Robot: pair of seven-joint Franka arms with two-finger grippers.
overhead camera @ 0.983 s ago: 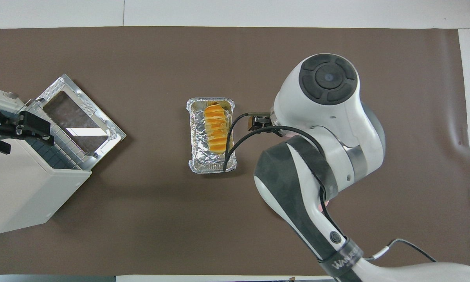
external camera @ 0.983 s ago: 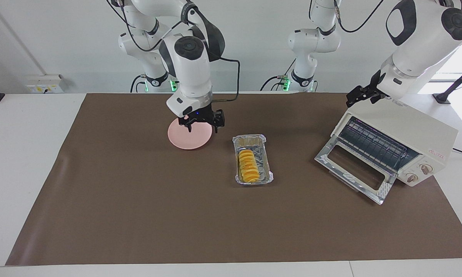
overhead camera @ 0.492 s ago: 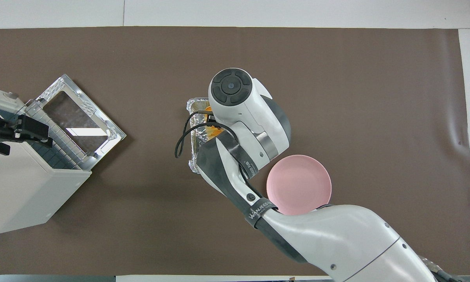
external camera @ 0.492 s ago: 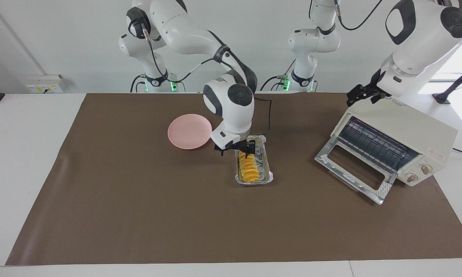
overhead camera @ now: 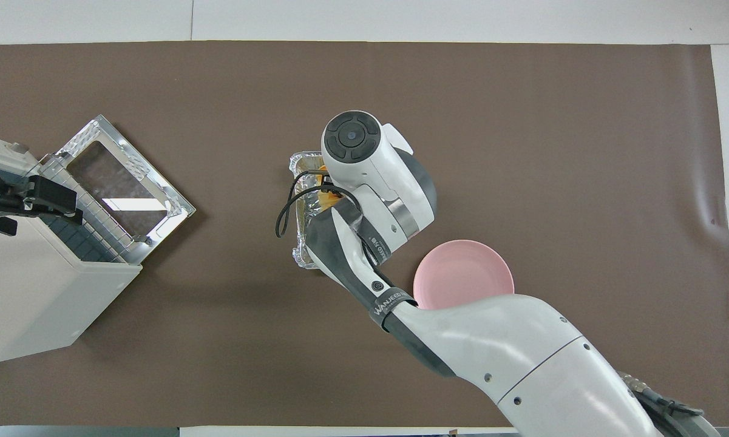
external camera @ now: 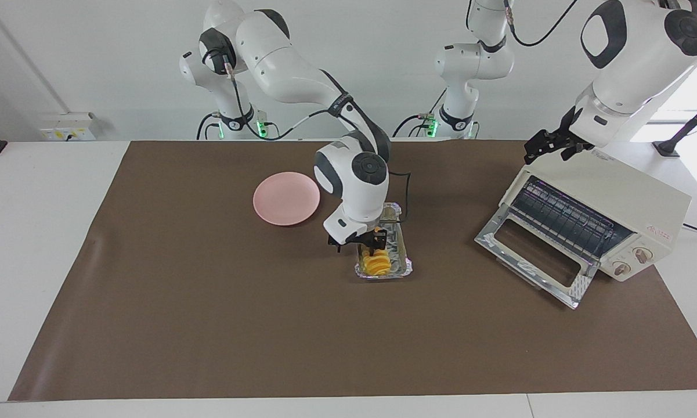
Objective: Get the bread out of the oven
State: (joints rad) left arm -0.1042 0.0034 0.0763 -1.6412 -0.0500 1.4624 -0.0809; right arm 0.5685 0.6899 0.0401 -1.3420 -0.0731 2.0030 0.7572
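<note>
The bread [external camera: 376,264], a ridged golden-orange loaf, lies in a crinkled foil tray [external camera: 405,262] on the brown mat, between the pink plate and the oven. My right gripper [external camera: 374,244] is low over the loaf's end nearer the robots, at or just above it. In the overhead view the right arm covers most of the tray [overhead camera: 300,164] and the loaf. The cream-white oven [external camera: 615,200] stands at the left arm's end of the table with its glass door [external camera: 531,255] dropped open and its rack bare. My left gripper [external camera: 548,145] waits over the oven's top [overhead camera: 36,285].
A pink plate [external camera: 286,198] lies empty beside the tray, toward the right arm's end; it also shows in the overhead view [overhead camera: 464,282]. The brown mat [external camera: 209,325] covers the table. The oven's open door [overhead camera: 124,188] juts out toward the tray.
My right arm has swung from over the pink plate to the foil tray and come down low over the bread. The left arm has barely moved.
</note>
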